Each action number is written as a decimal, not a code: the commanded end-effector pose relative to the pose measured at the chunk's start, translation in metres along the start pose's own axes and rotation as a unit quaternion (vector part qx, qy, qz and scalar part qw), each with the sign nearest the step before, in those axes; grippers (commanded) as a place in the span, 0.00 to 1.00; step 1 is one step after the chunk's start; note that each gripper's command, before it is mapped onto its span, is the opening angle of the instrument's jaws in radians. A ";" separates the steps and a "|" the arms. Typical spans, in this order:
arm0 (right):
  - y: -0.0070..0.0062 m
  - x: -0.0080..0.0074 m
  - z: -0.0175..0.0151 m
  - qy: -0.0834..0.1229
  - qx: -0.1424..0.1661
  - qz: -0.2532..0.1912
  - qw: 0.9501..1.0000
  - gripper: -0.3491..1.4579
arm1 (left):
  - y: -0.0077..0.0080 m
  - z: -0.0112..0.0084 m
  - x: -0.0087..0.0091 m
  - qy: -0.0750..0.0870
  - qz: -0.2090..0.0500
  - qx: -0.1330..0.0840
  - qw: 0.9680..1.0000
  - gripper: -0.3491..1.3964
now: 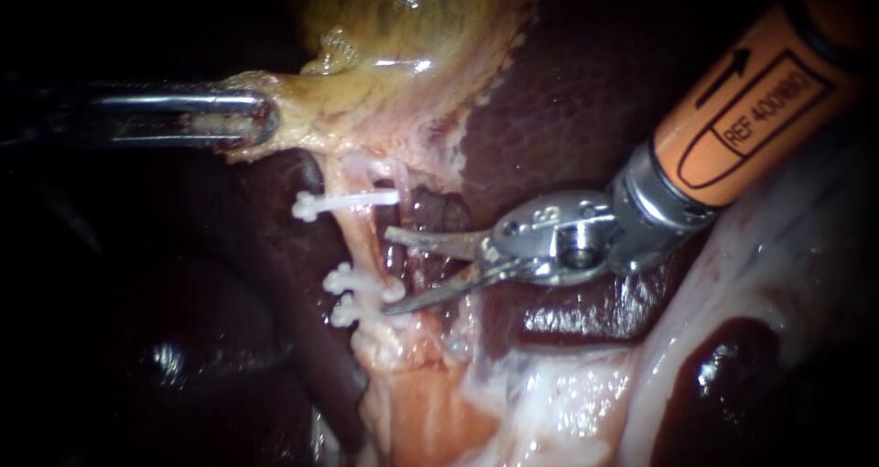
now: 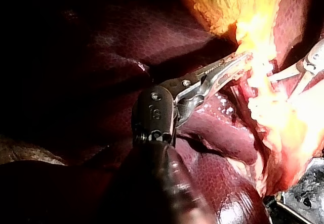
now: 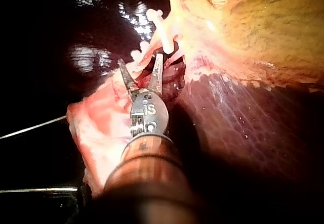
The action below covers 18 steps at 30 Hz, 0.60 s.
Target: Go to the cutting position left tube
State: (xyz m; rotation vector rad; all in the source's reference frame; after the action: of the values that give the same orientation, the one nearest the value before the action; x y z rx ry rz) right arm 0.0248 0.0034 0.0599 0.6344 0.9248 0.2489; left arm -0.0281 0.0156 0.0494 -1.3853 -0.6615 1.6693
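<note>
A pale pink tube (image 1: 368, 240) runs down from the yellow gallbladder (image 1: 394, 73) over the dark liver (image 1: 568, 92). One white clip (image 1: 343, 201) crosses it higher up, and two clips (image 1: 355, 293) sit close together lower down. My right instrument (image 1: 392, 273), with an orange shaft, has its thin blades open. Their tips lie at the tube's right edge, the upper one in the gap between the upper clip and the lower pair, the lower one at the lower pair. In the right wrist view the open blades (image 3: 140, 64) point at the clips (image 3: 158, 24). My left instrument (image 1: 252, 119) is shut on the gallbladder's edge (image 2: 245, 57).
Whitish-pink fatty tissue (image 1: 549, 394) spreads below and to the right of the tube. A dark reddish strand (image 1: 435, 215) lies just right of the tube, behind the upper blade. Liver (image 2: 217, 133) lies beneath my left instrument.
</note>
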 end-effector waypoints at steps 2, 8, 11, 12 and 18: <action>0.0007 -0.0001 0.0007 -0.001 -0.002 0.003 1.000 0.99 | 0.0000 0.0000 0.0000 0.000 0.000 0.001 1.000 0.00; 0.0025 0.0001 0.0029 0.008 0.007 0.016 1.000 0.99 | 0.0000 0.0001 0.0000 0.000 0.000 0.001 1.000 0.00; 0.0031 0.0006 0.0041 0.019 0.013 0.026 0.999 0.99 | 0.0001 0.0002 0.0000 0.000 0.000 0.001 1.000 0.00; 0.0032 0.0008 0.0045 0.022 0.014 0.028 0.999 0.99 | 0.0001 0.0002 0.0000 0.000 0.000 0.001 1.000 0.00; 0.0032 0.0025 0.0064 0.047 0.030 0.047 0.997 0.99 | 0.0001 0.0003 0.0000 0.001 0.000 0.002 1.000 0.00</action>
State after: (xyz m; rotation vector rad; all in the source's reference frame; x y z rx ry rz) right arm 0.0319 0.0045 0.0628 0.7395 1.0023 0.3439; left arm -0.0284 0.0155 0.0494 -1.3841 -0.6579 1.6685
